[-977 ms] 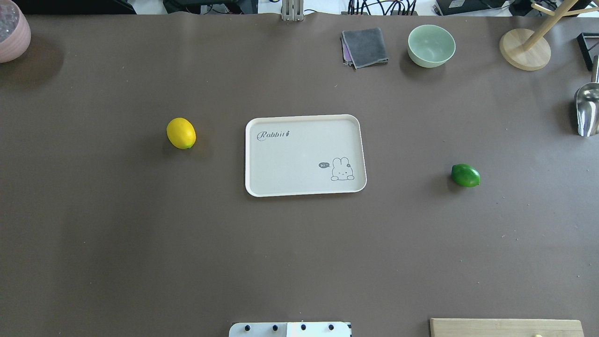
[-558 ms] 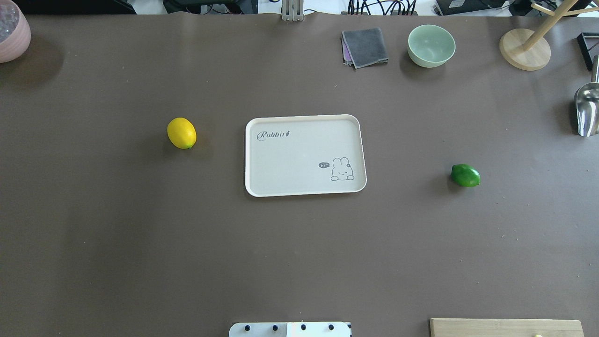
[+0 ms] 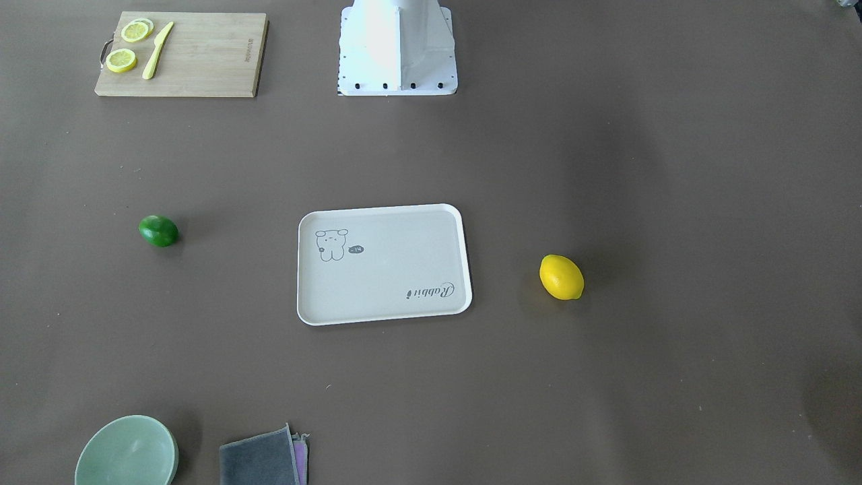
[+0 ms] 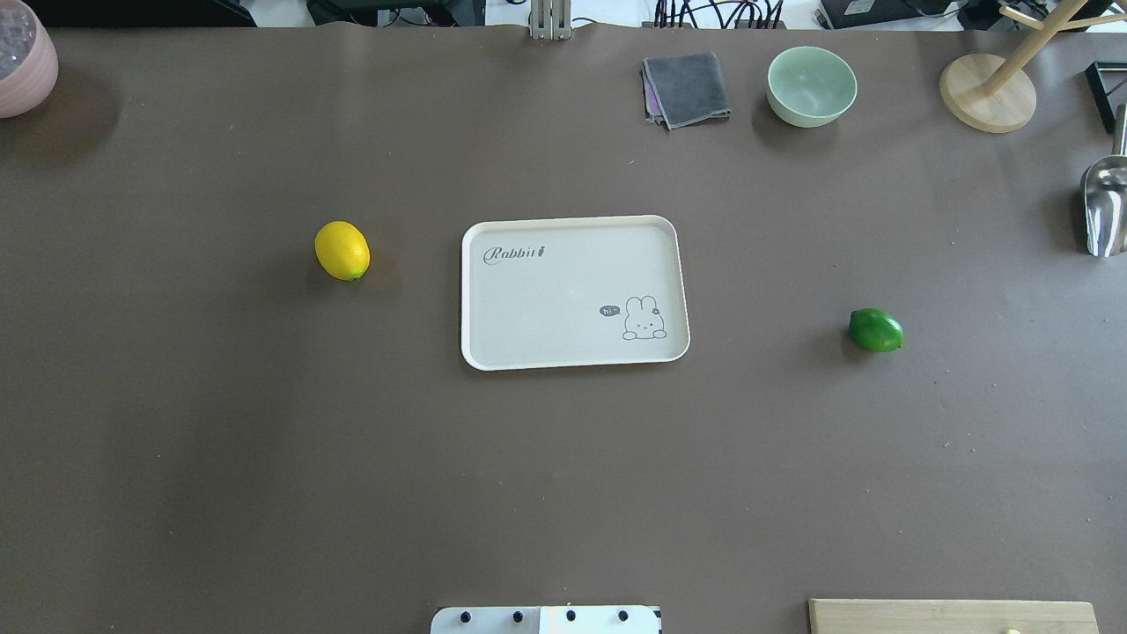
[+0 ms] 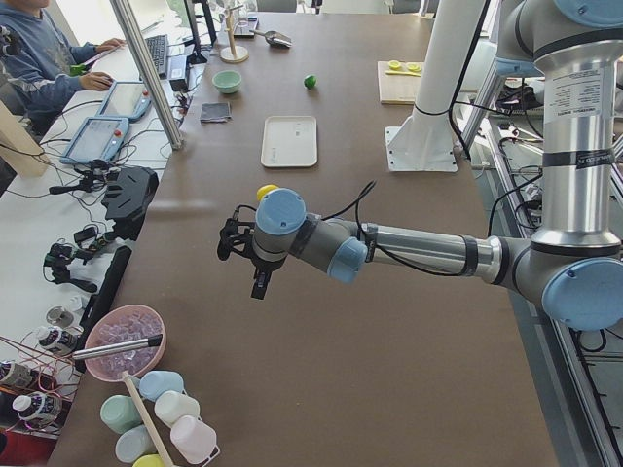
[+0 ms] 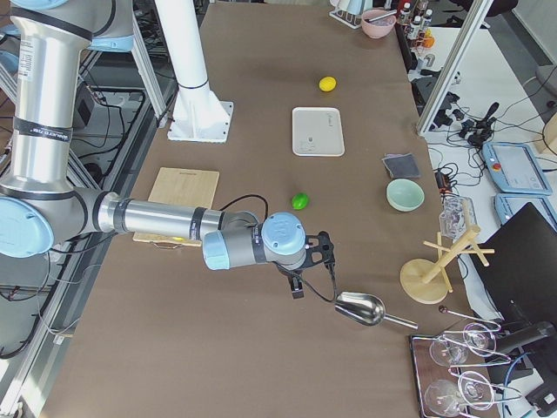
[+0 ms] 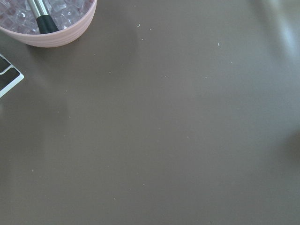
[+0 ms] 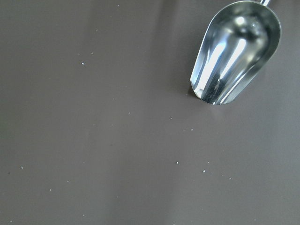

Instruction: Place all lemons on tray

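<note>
Your yellow lemon (image 4: 342, 251) sits on the table on the robot's left side of the tray (image 4: 546, 308), near it but not touching; the green lemon (image 4: 876, 329) sits on the right side, a bit farther off; nothing is on the tray yet.

The left gripper (image 5: 243, 263) hangs over the table between the pink bowl (image 7: 47, 23) and the yellow lemon, so it is the nearer one for that fruit; the lemon lies toward the tray from it. The right gripper (image 6: 312, 277) hangs by the scoop (image 8: 234, 51); the green lemon lies toward the middle of the table from it. The fingers are spread wide on both.

Seen from overhead, the yellow lemon points mostly away from the robot, tipped a little; the green one lies mostly sideways.

The tray says "Rabbit", and a small bubble by the bunny says "hi". The words on the board (image 3: 195, 54) are too small to read.
</note>
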